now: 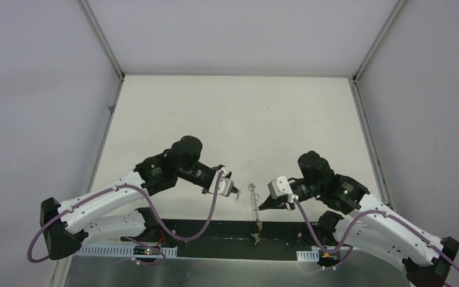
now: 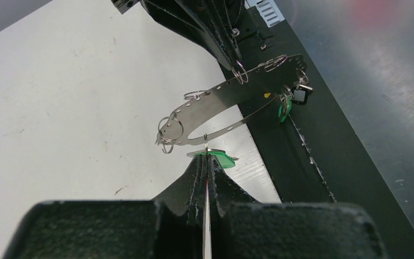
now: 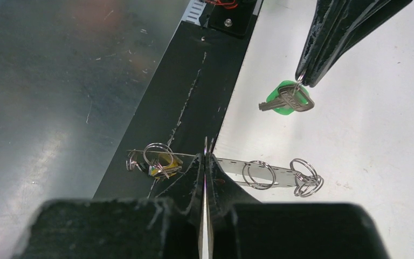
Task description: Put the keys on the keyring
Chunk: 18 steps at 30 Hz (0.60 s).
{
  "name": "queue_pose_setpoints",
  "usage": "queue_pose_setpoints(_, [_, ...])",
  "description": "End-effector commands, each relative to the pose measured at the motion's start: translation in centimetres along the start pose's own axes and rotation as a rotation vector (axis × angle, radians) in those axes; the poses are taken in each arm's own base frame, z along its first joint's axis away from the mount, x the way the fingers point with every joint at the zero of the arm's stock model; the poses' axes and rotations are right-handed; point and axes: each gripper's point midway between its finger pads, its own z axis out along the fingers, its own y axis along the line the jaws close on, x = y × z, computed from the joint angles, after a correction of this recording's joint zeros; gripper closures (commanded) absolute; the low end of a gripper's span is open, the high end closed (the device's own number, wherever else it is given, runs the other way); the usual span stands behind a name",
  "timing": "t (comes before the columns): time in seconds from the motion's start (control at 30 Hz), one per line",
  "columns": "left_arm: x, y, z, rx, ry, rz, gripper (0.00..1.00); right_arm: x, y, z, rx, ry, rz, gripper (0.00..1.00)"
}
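Note:
The keyring [image 2: 215,102] is a long flat grey metal loop with punched holes and several small split rings on it. My right gripper [image 3: 206,156] is shut on its band near the middle and holds it off the table, between the two arms [image 1: 254,206]. A yellow key [image 3: 161,164] hangs at its near end, beside a green tag [image 2: 284,110] and a black tag [image 2: 301,96]. My left gripper [image 2: 207,156] is shut on the small ring of a green-headed key [image 3: 285,100]. That key dangles just left of the keyring's lower band, close to it.
A black strip [image 1: 215,230] runs along the table's near edge, with a grey metal sheet [image 1: 215,269] in front of it. The white tabletop [image 1: 233,119] stretches away behind the grippers. Grey enclosure walls stand to the left, right and back.

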Motion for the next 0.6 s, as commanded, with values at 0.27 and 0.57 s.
queue_pose_setpoints(0.27, [-1.2,0.3,3.0,-0.001,0.032,0.132,1.0,-1.4,-0.3,0.1,-0.035,-0.014,-0.043,1.0])
queue_pose_setpoints(0.57, [-1.7,-0.1,4.7,0.023,0.036,0.08,1.0,-1.8,-0.6,0.2,-0.018,-0.028,-0.04,1.0])
